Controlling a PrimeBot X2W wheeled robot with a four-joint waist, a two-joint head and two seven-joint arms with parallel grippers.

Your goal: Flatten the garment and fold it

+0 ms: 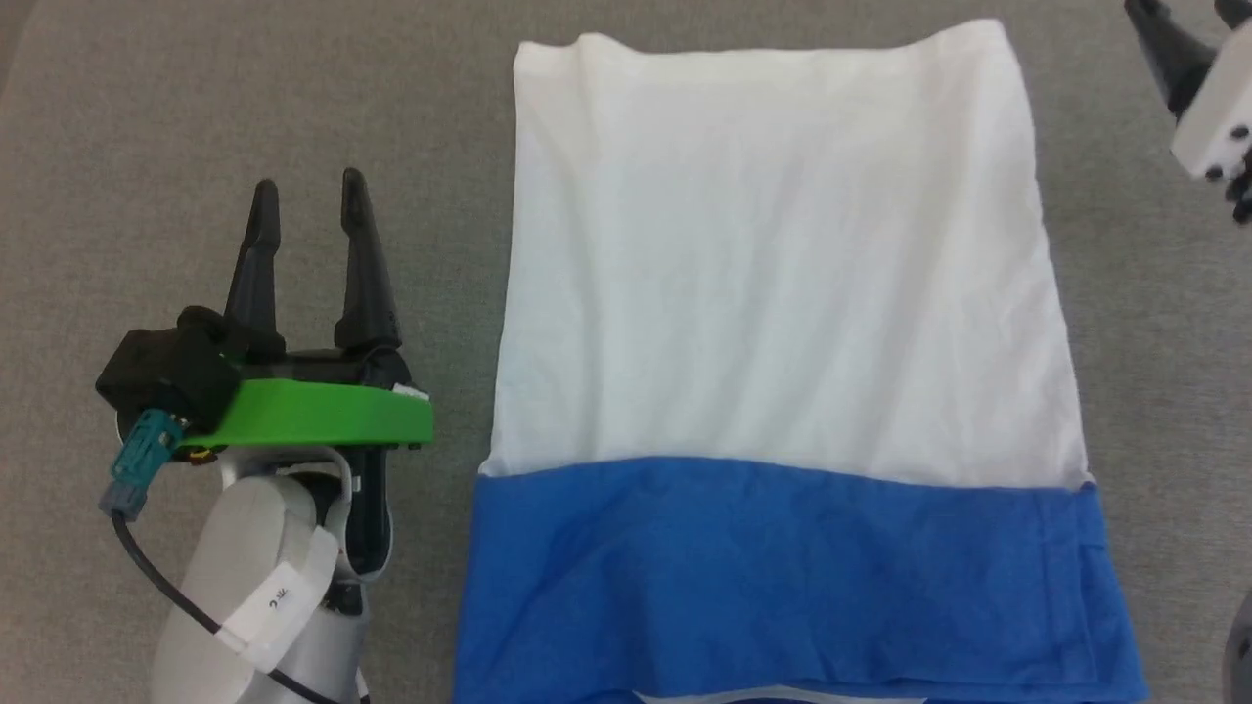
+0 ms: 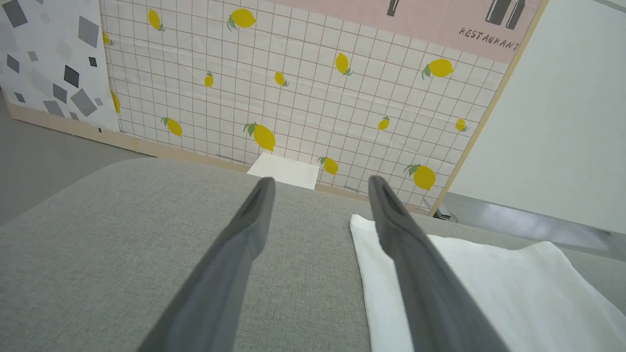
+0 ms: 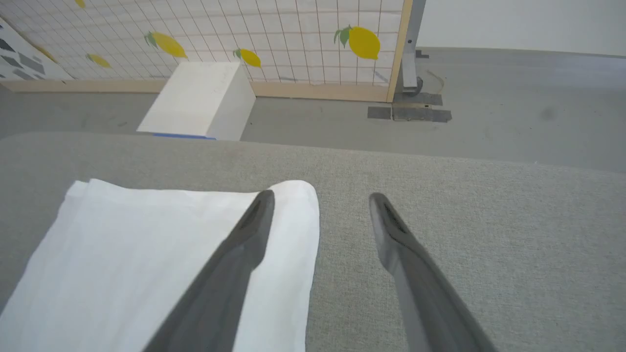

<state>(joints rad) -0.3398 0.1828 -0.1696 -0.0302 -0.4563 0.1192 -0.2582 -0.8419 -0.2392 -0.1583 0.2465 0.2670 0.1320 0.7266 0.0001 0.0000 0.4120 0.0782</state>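
Two sets of fingers are standing wide apart, and neither is holding anything. My left fingers are pointing up the frame on the left side of the head view. They are sitting just beside the left edge of the shirt without touching it. My right fingers are showing in the upper right corner, cut off by the frame edge, near the shirt's upper right corner but apart from it.

The shirt is lying flat on the grey cloth-covered surface, taking up the middle and right of the frame. Its white part is reaching almost to the top, and a blue band is running across the bottom.

In the left wrist view a white corner of the shirt is lying at the lower right, with one finger crossing in front of it. In the right wrist view the white cloth is lying at the lower left, again with one finger in front of it.

Beyond the surface's far edge, a lemon-patterned wall and a white box on the floor are showing.
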